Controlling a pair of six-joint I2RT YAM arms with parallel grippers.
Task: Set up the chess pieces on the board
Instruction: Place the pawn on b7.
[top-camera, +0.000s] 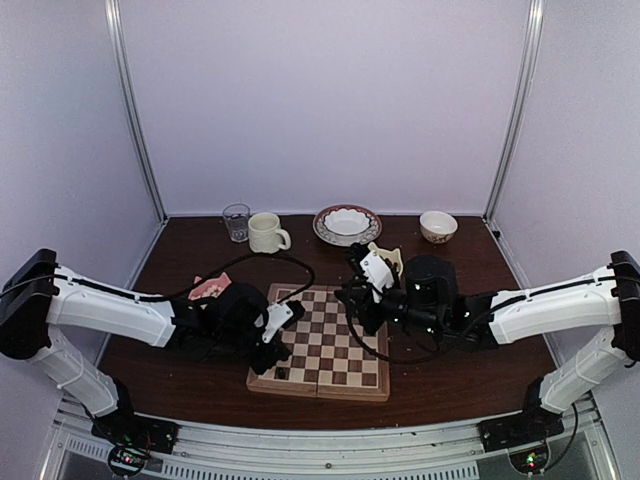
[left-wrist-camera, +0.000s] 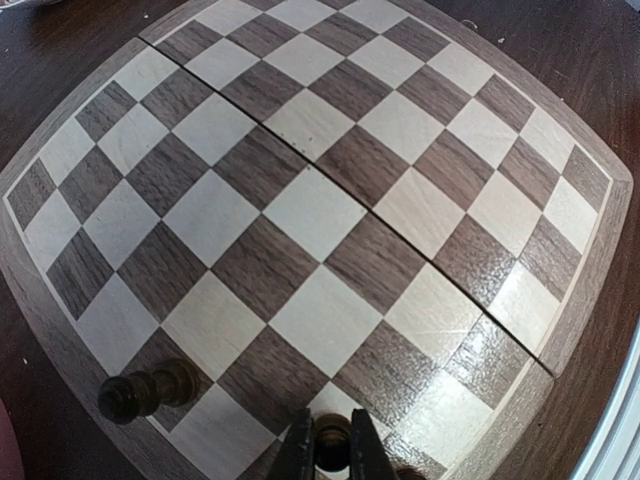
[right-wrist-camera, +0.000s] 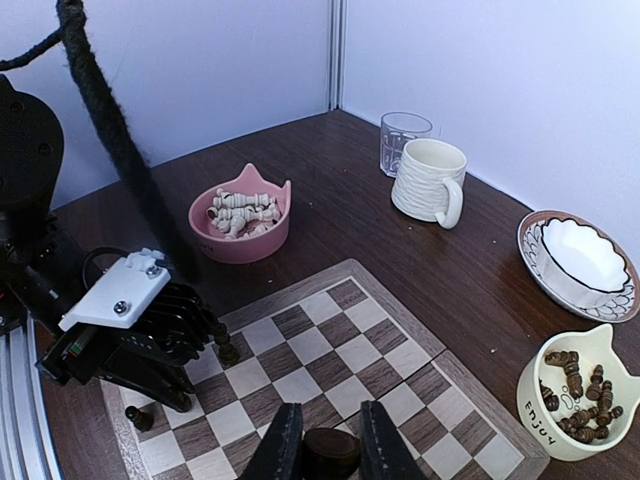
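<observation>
Judging this barely begun: my left gripper (left-wrist-camera: 332, 452) and right gripper (right-wrist-camera: 326, 440) each clamp a dark piece (right-wrist-camera: 330, 453) over the board (top-camera: 340, 350). Two placed pieces sit on its left side, one near the seven o'clock corner. The rest fill the pink bowl (right-wrist-camera: 197, 212) and cream bowl (right-wrist-camera: 538, 412).

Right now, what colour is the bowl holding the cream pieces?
The bowl is pink; the right wrist view shows it best.

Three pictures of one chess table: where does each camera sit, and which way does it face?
Top external: high behind the arms, facing down at the board; both arms show.
Left wrist: on the left arm, close above the board; the left gripper shows, pinching a dark piece.
Right wrist: on the right arm, facing across the board to the pink bowl; the right gripper shows.
All three share the board.
</observation>
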